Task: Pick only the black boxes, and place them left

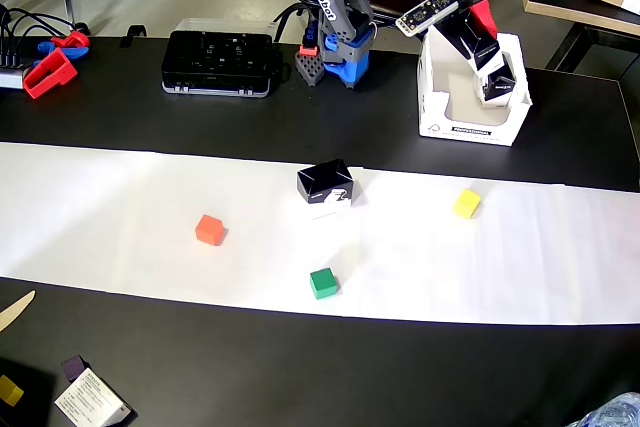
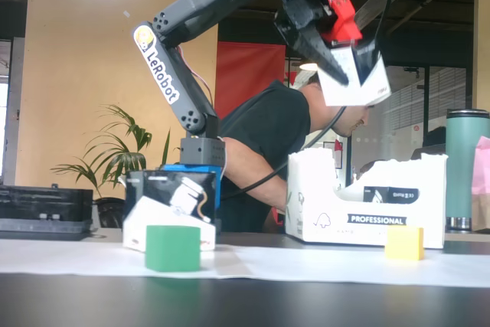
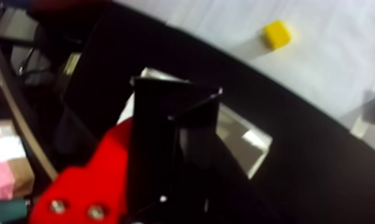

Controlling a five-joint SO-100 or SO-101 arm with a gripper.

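Note:
My gripper (image 1: 478,45) hangs above the white open carton (image 1: 470,133) at the right rear of the overhead view, shut on a black box (image 2: 354,76) whose white face shows in the fixed view. The wrist view shows that black box (image 3: 171,149) pinched against the red finger (image 3: 100,179). Inside the white carton (image 2: 321,204) lies another black box (image 1: 497,87), seen as a dark labelled side (image 2: 390,195) in the fixed view. A further black box (image 1: 325,185) rests on the white paper strip near the middle (image 2: 170,204).
Three cubes sit on the paper: green (image 1: 322,282), orange-red (image 1: 209,229) and yellow (image 1: 467,203). A flat black case (image 1: 218,62) stands at the rear left beside the arm's base (image 1: 345,57). Red clamps (image 1: 50,72) lie far left, and a small carton (image 1: 90,397) at the front left.

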